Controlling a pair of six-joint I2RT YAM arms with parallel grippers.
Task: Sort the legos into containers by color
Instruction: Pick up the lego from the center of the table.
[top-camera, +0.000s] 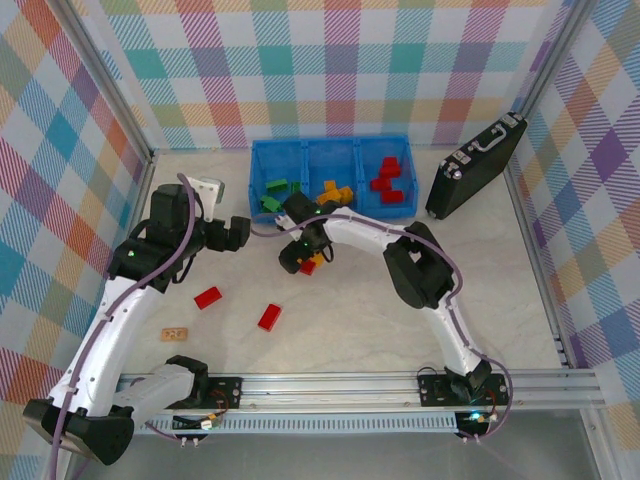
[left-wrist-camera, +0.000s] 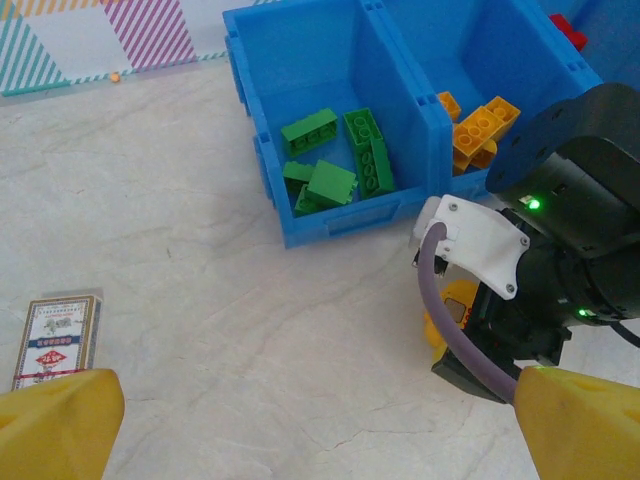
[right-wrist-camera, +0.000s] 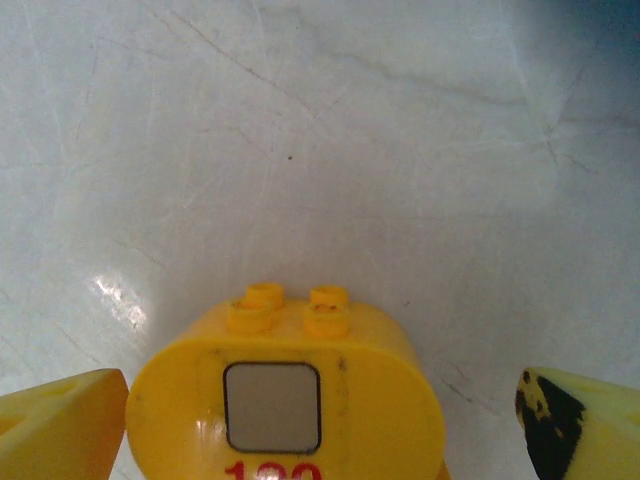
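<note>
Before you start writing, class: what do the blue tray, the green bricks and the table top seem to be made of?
The blue tray looks like moulded plastic: even colour, soft sheen, ribbed walls. The green bricks look like hard glossy plastic with crisp studs. The table top is pale with fine veins: marble or a printed laminate, I cannot tell.

The counter (top-camera: 350, 310) looks like smooth pale marble with a slight sheen. Blue tray (left-wrist-camera: 340, 218) and legos (left-wrist-camera: 370, 150) are glossy plastic, the near rail (top-camera: 350, 380) brushed metal, the black case (top-camera: 478, 168) matt.
</note>
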